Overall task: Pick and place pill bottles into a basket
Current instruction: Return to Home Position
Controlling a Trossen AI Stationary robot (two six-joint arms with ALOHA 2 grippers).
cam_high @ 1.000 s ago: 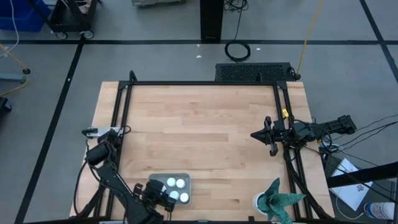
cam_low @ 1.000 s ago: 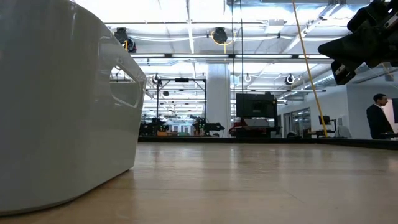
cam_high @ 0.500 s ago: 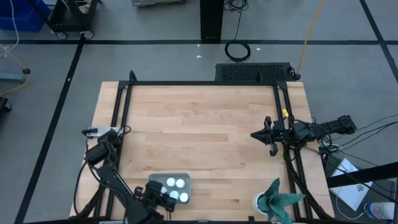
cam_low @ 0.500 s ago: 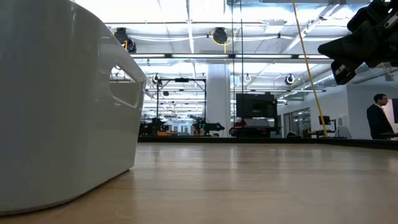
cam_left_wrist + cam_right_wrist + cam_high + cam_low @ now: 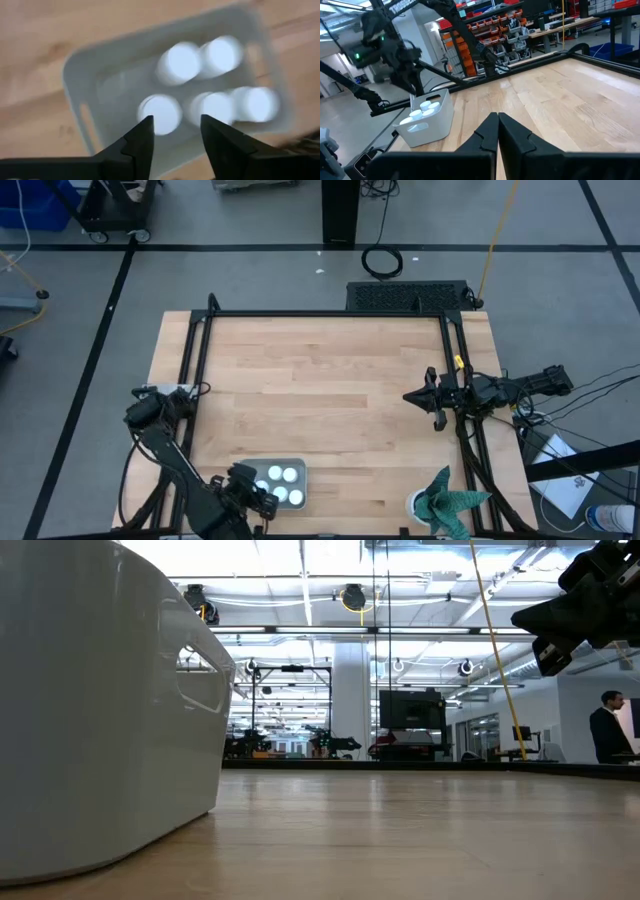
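The pale grey-blue basket (image 5: 272, 465) stands near the table's near edge, left of the middle. Five white pill bottles (image 5: 291, 475) stand upright in it, seen caps up in the left wrist view (image 5: 180, 62). My left gripper (image 5: 254, 492) hangs open and empty just above the basket's left part, its fingers (image 5: 176, 120) pointing down over one bottle (image 5: 160, 107). My right gripper (image 5: 410, 395) is shut and empty above the table's right side, also seen in the right wrist view (image 5: 497, 120).
A green-and-white object (image 5: 445, 500) lies at the table's near right corner. In the low view the basket's wall (image 5: 100, 720) fills the left, with the right arm (image 5: 590, 600) high at the right. A person (image 5: 606, 730) stands far behind the table. Bare wood (image 5: 320, 380) spans the middle.
My left arm's elbow has swung toward the table's left edge, and my left gripper has risen slightly above the basket. The bottles and the basket have stayed put.
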